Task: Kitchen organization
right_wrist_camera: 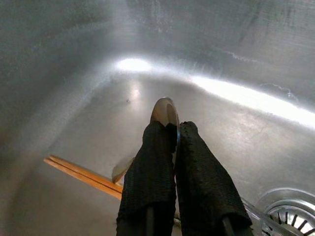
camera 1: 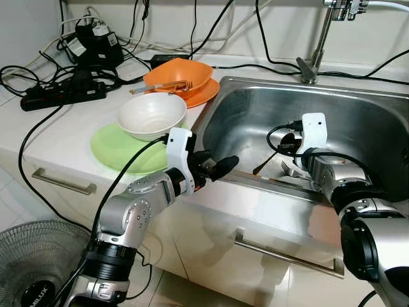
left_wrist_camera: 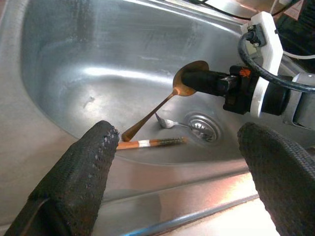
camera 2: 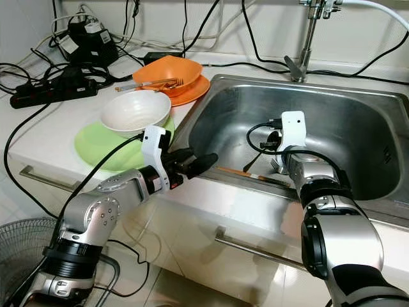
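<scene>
Inside the steel sink [camera 1: 243,115], my right gripper [camera 1: 284,144] is shut on the bowl end of a brass spoon [left_wrist_camera: 147,115]. The spoon's handle slants down toward the sink floor. The right wrist view has the two fingers [right_wrist_camera: 147,162] pressed together with the spoon bowl [right_wrist_camera: 164,110] sticking out past them. My left gripper [camera 1: 220,167] is open over the sink's front rim, holding nothing. A pair of orange chopsticks [left_wrist_camera: 150,143] and a silver utensil [left_wrist_camera: 167,123] lie on the sink floor near the drain [left_wrist_camera: 202,125].
On the counter to the left, a white bowl [camera 1: 151,115] sits on a green plate [camera 1: 108,150]. Behind it an orange bowl [camera 1: 179,75] with a fork [camera 1: 163,86] rests on an orange plate [camera 1: 203,94]. Cables, a power strip [camera 1: 61,96] and the tap [camera 1: 316,57] stand behind. A fan [camera 1: 32,268] is on the floor.
</scene>
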You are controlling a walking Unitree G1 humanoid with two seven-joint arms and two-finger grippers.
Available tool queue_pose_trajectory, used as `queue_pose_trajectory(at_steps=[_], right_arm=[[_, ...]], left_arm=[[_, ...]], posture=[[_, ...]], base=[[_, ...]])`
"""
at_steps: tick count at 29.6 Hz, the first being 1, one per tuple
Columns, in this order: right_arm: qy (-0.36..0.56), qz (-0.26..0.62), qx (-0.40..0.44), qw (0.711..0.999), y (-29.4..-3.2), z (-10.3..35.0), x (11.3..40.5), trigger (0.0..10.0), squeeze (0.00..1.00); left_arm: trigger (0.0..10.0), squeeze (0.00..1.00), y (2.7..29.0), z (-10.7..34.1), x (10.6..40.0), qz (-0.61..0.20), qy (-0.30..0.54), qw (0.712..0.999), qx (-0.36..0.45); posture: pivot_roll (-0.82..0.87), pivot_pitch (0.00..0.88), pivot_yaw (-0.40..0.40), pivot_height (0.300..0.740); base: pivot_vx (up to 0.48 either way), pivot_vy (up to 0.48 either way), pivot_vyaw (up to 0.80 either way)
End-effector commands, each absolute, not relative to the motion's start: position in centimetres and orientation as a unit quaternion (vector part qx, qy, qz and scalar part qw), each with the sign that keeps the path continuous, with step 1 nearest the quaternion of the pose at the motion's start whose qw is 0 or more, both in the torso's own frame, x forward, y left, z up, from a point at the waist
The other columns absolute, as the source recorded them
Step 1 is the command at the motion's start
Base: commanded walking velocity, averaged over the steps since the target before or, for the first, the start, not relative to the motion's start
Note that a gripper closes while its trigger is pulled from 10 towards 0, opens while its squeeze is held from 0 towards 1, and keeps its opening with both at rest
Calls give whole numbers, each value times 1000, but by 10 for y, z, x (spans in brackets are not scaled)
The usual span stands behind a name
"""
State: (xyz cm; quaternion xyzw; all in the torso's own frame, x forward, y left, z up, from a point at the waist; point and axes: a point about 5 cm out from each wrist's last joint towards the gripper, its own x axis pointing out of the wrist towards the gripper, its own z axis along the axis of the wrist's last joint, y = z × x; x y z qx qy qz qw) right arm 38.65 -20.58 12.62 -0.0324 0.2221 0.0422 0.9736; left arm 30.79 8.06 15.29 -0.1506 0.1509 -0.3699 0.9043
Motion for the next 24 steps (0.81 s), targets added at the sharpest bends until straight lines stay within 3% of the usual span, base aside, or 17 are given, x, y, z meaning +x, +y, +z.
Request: queue_pose_trajectory(at_steps=[1, 20, 24], right_arm=[[264, 50, -59, 961, -206, 110, 379, 10000, 1000], [268, 70, -61, 959, -203, 106, 377, 10000, 1000], [233, 64, -62, 968, -203, 117, 383, 10000, 1000]], left_arm=[[10000, 1000, 83, 155, 307, -374, 152, 905, -136], [10000, 1000, 83, 151, 306, -379, 163, 903, -124], [10000, 1000, 82, 152, 306, -379, 162, 903, -122]], posture=[[-43, 13, 132, 740], [-49, 9, 132, 740], [-50, 9, 129, 740]], base=[[0, 0, 0], [0, 0, 0], [0, 0, 0]])
